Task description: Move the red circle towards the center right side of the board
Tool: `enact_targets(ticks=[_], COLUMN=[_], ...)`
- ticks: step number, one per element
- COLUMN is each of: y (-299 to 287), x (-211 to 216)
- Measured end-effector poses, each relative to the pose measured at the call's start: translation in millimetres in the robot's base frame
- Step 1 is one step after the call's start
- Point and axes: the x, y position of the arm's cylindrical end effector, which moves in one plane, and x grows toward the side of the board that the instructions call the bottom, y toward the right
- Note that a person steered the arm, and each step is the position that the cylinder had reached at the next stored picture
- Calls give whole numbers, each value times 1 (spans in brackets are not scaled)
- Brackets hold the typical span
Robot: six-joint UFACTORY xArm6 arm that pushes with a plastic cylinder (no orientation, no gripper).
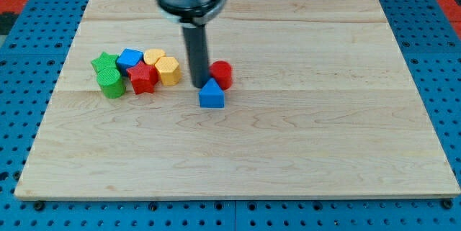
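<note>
The red circle point(221, 74) sits a little left of the board's middle, in the upper half. My tip point(199, 85) stands right against its left side. A blue triangle point(212, 94) lies just below the red circle and just below-right of my tip, touching or nearly touching both. The dark rod rises from the tip to the arm's head at the view's top.
A cluster lies at the left: a green star point(104, 62), a green cylinder point(111, 83), a blue block point(130, 59), a red star point(143, 78), a yellow block point(154, 57) and a yellow hexagon point(168, 70). The wooden board point(324, 130) lies on a blue pegboard.
</note>
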Motion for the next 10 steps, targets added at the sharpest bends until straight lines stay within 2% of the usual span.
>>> enact_targets(ticks=[2, 3, 4, 5, 6, 7, 8, 9, 10], y=[44, 57, 164, 236, 205, 280, 301, 292, 277], x=[-17, -43, -47, -44, 31, 35, 4, -24, -29])
